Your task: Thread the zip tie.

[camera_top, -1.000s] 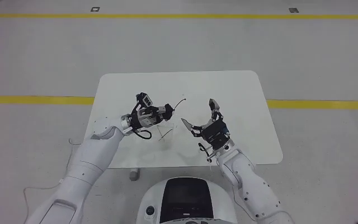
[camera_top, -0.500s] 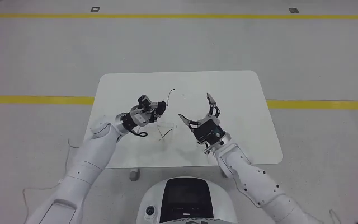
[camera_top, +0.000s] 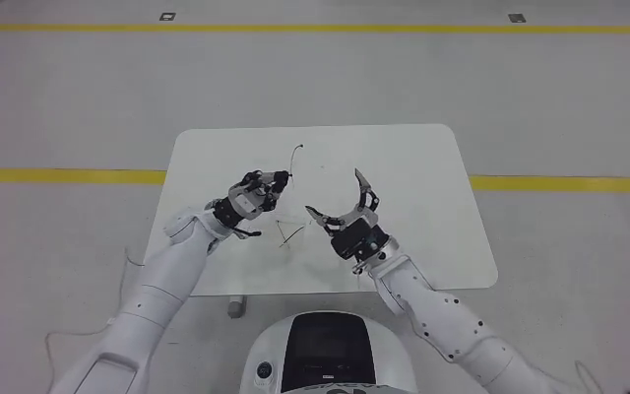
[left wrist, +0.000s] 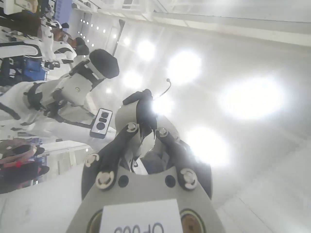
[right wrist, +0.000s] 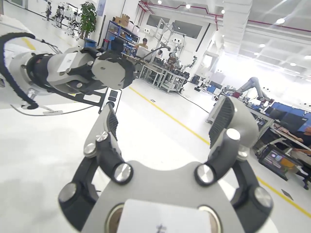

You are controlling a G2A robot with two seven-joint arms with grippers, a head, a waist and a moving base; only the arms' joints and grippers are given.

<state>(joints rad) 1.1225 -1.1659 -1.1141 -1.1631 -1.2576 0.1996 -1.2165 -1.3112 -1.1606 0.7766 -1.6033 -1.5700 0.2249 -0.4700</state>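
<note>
A thin black zip tie (camera_top: 295,161) sticks up from my left gripper (camera_top: 277,181), which is shut on its lower part above the left middle of the white table (camera_top: 423,158). In the left wrist view the tie (left wrist: 163,90) curves out past the closed fingertips of the left gripper (left wrist: 145,98), ending in a small head. My right gripper (camera_top: 335,192) hovers just to the right of it, open wide with nothing between its fingers. Its ribbed pads (right wrist: 224,118) stand far apart in the right wrist view, and the left gripper (right wrist: 109,71) is close ahead of the right gripper (right wrist: 167,120).
Another thin black tie (camera_top: 288,234) lies on the table between the two arms, just in front of the table's middle. A yellow floor line (camera_top: 79,176) runs behind the table.
The left gripper turned and drew slightly left, so the tie's free end swung from pointing right to pointing away. The right gripper moved left toward the table's middle, staying open.
</note>
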